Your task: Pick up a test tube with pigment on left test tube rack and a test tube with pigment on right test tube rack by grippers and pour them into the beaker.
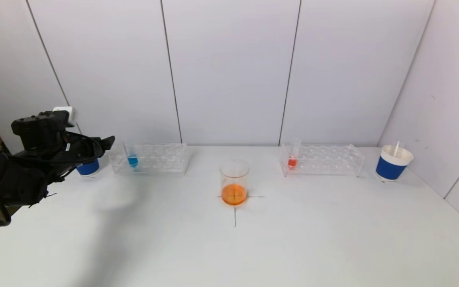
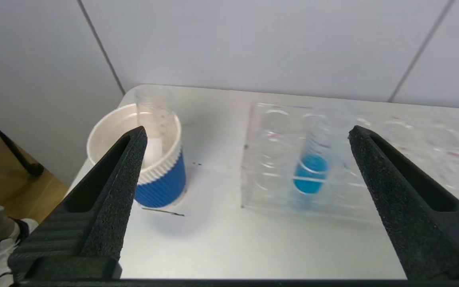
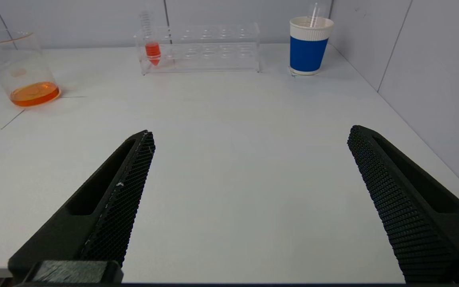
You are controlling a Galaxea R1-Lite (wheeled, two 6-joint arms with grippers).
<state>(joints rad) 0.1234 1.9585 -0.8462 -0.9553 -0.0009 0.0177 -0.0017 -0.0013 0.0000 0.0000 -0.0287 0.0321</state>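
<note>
Two tools, both spread wide and holding nothing. Right tool point(image 3: 249, 199) is raised over the near right part of the bench point(image 1: 313, 247), touching nothing; it does not show in the head view. Left tool point(image 2: 245, 187) sits raised at the far left edge of the bench, fingers point(image 2: 114, 191) wide apart, nothing between them, aimed toward the left rack point(image 2: 333, 167). In the left wrist view one finger overlaps the left cup point(image 2: 161, 175), the other the rack, but contact can't be told.

Mid-bench: beaker point(image 1: 234, 181) upright on a black cross mark point(image 1: 235, 215), orange liquid in the bottom.

Far row, left to right: left cup, blue with white rim, partly hidden behind the left arm in the head view, with an empty clear tube point(image 2: 152, 107) in it; left rack, clear, with blue tube point(image 1: 132, 157) standing one slot in from the end nearest the cup; right rack point(image 1: 325, 159), clear, with red tube point(image 1: 293, 158) upright in the end slot nearest the beaker; right cup point(image 1: 393, 163), blue and white, a clear stick in it, just beyond the rack by the right wall.
</note>
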